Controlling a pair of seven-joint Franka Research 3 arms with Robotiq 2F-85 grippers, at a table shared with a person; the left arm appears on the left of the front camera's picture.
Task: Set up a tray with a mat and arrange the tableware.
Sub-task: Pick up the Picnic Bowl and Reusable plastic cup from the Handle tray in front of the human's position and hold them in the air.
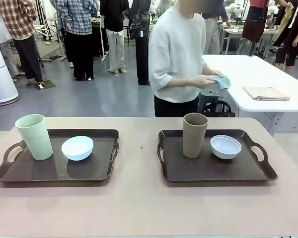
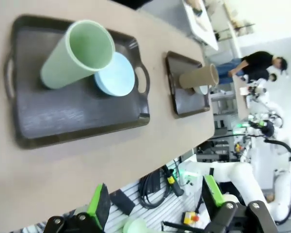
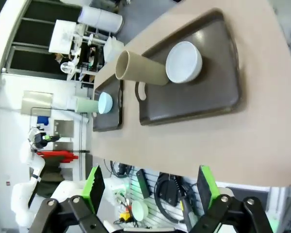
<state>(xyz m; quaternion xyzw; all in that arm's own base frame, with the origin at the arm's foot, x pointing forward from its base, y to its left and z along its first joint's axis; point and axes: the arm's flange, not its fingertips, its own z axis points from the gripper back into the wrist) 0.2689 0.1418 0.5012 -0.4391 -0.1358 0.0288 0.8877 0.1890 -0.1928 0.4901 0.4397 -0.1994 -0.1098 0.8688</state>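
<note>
I see the pale green tumbler (image 1: 35, 136) standing upright on the left tray (image 1: 54, 171), with the light blue bowl (image 1: 77, 148) just beside it. On the right tray (image 1: 208, 171) the brown tumbler (image 1: 194, 135) stands beside the white bowl (image 1: 225, 147). My left gripper (image 2: 155, 194) and right gripper (image 3: 149, 182) are both spread wide and hold nothing, well apart from the trays.

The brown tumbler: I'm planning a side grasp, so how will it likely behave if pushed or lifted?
The brown tumbler stands tall on a narrower base, so a push near its rim would probably tip it rather than slide it. It looks empty, so likely light. Its smooth, handleless, tapered wall might slip in a loose grip.
</note>
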